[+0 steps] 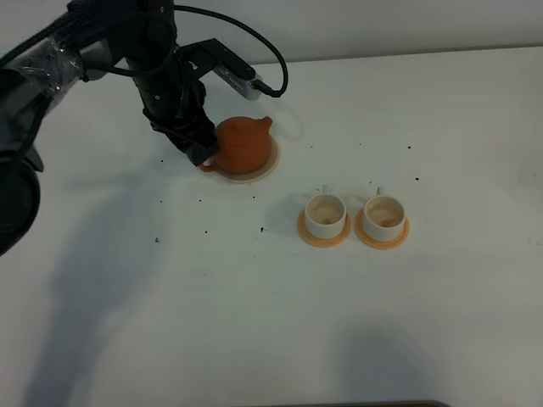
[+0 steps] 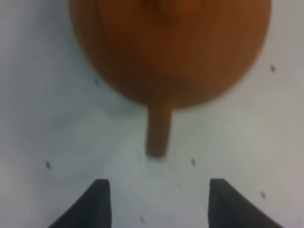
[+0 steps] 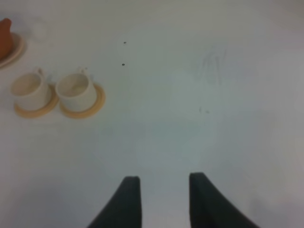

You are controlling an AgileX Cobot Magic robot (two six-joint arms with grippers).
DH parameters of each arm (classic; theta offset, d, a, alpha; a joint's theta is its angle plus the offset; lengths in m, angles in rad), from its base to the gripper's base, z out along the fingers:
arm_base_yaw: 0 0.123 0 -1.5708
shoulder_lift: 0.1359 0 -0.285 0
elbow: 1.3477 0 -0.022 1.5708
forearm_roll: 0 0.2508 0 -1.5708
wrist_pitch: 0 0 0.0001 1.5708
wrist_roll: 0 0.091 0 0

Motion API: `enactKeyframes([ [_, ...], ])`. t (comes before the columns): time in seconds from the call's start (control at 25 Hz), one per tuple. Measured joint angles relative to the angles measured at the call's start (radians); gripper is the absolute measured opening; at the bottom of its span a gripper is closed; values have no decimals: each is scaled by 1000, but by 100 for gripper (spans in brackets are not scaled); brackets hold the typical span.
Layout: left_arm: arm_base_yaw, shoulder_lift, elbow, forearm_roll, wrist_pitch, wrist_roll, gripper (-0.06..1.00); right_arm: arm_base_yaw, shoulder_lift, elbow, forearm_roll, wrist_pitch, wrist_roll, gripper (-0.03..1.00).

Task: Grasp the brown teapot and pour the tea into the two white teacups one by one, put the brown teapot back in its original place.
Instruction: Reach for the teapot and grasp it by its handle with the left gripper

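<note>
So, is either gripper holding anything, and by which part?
Nothing. The left gripper is open, short of the handle of the brown teapot; the right gripper is open and empty.

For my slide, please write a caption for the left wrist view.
Open left gripper facing the teapot handle, not touching it.

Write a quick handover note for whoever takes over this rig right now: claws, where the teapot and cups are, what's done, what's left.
Left claw: open, empty, lined up on the teapot handle, not touching it.
Right claw: open, empty, well clear of the cups.
Teapot is upright on its saucer; both cups stand on coasters to its right.
Done: unclear; I cannot tell whether the cups hold tea.
Left, if they are dry: grasp the teapot, pour into each cup, return it to the saucer.
</note>
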Motion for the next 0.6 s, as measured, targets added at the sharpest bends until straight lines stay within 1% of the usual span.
enactKeyframes([
  [0.16, -8, 42, -68, -1, 0, 21, 43, 0, 0, 0, 0, 0, 0, 24],
  [0.6, -9, 69, -78, 2, 0, 58, 40, 0, 0, 0, 0, 0, 0, 24],
])
